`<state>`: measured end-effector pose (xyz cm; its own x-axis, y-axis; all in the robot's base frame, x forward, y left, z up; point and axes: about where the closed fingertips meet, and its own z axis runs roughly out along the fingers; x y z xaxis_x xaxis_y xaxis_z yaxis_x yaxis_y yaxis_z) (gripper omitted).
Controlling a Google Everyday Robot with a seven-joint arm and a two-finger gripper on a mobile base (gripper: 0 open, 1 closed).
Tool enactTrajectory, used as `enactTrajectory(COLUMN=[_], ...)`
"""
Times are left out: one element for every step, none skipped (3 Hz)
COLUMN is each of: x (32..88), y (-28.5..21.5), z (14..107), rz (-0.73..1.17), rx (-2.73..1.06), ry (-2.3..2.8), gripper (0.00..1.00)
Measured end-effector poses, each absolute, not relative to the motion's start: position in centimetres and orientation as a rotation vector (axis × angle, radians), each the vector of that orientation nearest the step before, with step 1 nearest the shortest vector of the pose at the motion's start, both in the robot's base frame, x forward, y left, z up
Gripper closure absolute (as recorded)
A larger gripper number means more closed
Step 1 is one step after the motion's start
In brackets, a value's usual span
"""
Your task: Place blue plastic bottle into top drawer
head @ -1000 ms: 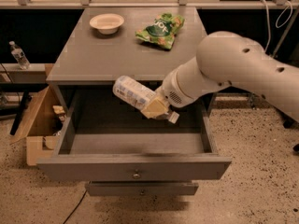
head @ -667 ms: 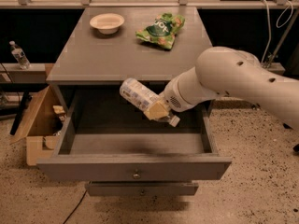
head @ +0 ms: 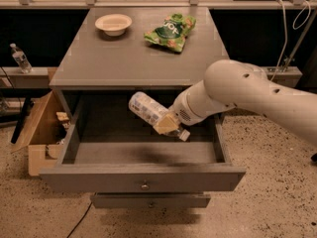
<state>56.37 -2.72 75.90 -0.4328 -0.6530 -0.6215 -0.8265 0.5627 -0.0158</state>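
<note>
The blue plastic bottle [head: 147,108] is a clear crinkly bottle with a pale label, tilted with its white cap [head: 184,135] pointing down to the right. My gripper [head: 167,124] is shut on the bottle near its neck and holds it above the inside of the open top drawer [head: 141,178]. The drawer is pulled out, grey, with a small round knob [head: 144,185] on its front panel. The white arm reaches in from the right.
A grey cabinet top [head: 114,58] carries a pale bowl [head: 113,23] and a green snack bag [head: 170,31]. A narrower lower drawer front [head: 151,201] sits below. An open cardboard box [head: 42,133] stands at the left. A small clear bottle [head: 20,58] stands far left.
The arm has moved slightly right and lower, carrying the bottle deeper over the open drawer. The grip on the bottle is unchanged.
</note>
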Motion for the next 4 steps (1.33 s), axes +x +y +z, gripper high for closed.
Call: enactTrajectory(x=[57.6,59.5,61.8,62.7], y=[-3.0,-3.3,-3.5,-3.8], z=[71.8,67.3,63.5,62.2], rz=[0.414,0.402,0.4,0.397], rx=[-1.191,-1.166,-1.107,-1.08], ry=[2.276,2.326,2.366,2.378], gripper=[1.0,1.0,0.74,0.5])
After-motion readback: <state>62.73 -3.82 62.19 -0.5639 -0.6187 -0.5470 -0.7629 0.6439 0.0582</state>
